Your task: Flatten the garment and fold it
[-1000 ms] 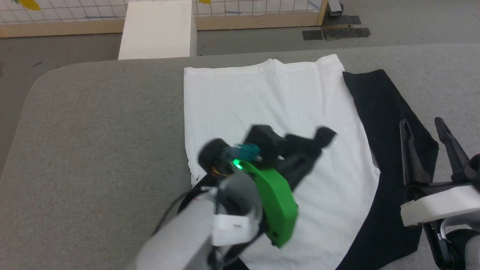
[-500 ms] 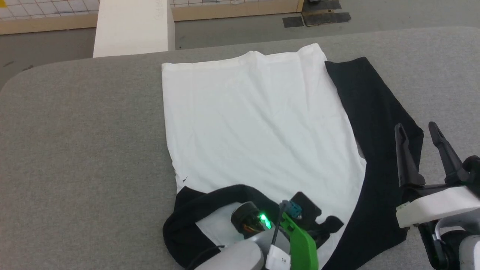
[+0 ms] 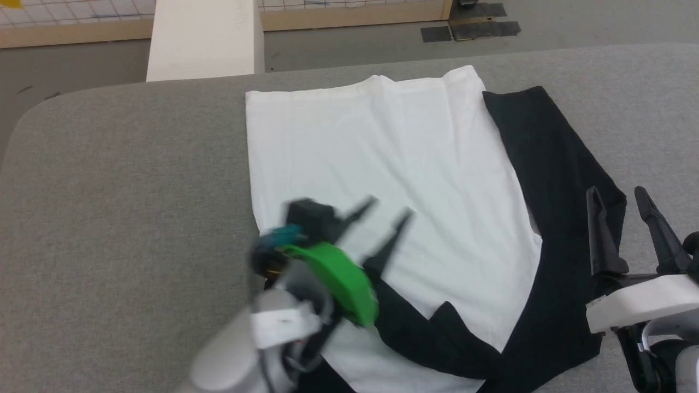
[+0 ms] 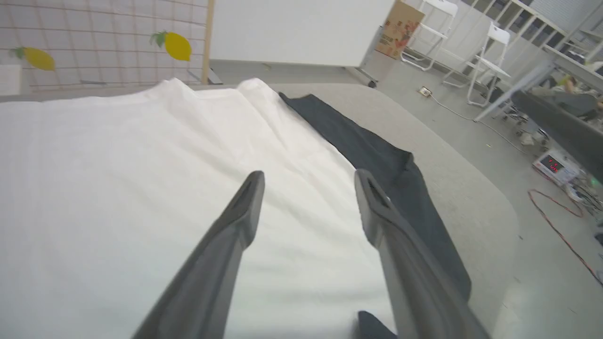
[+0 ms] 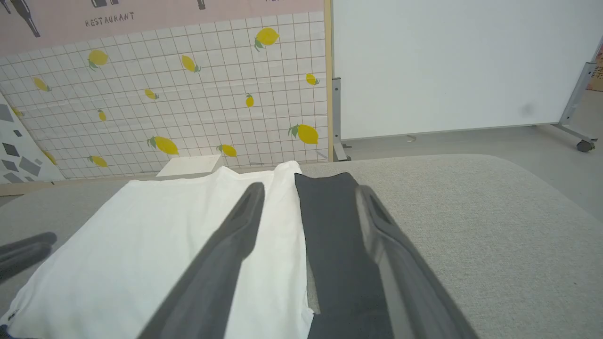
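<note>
Shirt (image 3: 382, 164) flat on bench (image 3: 136, 164), black sleeve (image 3: 431, 333) laid inward for folding; my left end effector (image 3: 391, 206) hovers wide open, empty.

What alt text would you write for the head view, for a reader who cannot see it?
A white shirt with black sleeves lies spread on a grey table. The open left gripper hovers over its near left part, beside a sleeve folded onto the white. The open right gripper stands by the other sleeve.
</note>
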Available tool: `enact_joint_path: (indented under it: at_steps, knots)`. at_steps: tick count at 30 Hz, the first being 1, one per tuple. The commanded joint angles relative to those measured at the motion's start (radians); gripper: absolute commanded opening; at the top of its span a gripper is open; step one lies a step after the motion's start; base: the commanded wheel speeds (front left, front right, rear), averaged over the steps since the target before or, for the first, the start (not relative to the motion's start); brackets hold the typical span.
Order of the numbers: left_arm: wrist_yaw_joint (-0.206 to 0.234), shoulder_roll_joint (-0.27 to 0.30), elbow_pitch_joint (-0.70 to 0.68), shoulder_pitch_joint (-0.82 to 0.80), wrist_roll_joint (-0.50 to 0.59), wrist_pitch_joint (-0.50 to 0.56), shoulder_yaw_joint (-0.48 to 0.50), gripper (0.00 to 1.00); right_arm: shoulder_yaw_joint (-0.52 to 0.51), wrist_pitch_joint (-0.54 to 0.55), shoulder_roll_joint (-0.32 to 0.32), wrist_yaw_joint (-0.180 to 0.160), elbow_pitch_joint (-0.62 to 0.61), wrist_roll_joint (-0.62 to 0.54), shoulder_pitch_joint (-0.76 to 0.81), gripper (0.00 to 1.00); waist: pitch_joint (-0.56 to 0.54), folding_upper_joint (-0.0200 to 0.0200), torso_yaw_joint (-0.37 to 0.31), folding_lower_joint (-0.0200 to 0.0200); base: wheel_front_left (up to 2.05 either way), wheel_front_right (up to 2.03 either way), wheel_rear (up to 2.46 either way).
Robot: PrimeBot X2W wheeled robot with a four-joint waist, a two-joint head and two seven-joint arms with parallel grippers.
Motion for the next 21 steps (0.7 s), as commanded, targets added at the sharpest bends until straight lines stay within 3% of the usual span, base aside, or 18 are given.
enact_joint_path:
  at_steps: [1,6,10,16,21]
  knots:
    - [0.027,0.035,-0.008,0.01,0.009,-0.041,0.039,1.0,-0.005,-0.008,0.001,-0.002,0.006,-0.002,0.007,1.0,0.0,-0.0001,0.013,0.0001,0.0,0.0,0.0]
    - [0.124,0.139,-0.014,0.06,0.043,-0.194,0.183,1.0,-0.016,-0.002,-0.031,-0.002,0.044,-0.003,-0.027,1.0,0.009,-0.0001,0.031,0.0001,0.0,0.0,0.0]
    - [0.171,0.183,-0.015,0.104,0.073,-0.24,0.277,1.0,-0.002,0.009,-0.077,-0.002,0.107,0.016,-0.082,1.0,0.032,-0.0001,0.038,0.0001,0.0,0.0,0.0]
    - [0.188,0.19,-0.084,0.16,0.146,-0.248,0.415,1.0,0.036,0.063,-0.168,-0.002,0.269,0.076,-0.25,1.0,0.104,-0.0001,0.05,0.0001,0.0,0.0,0.0]
    - [0.165,0.163,-0.167,0.188,0.207,-0.249,0.506,1.0,0.057,0.116,-0.263,-0.002,0.432,0.076,-0.437,1.0,0.195,-0.0001,0.077,0.0001,0.0,0.0,0.0]
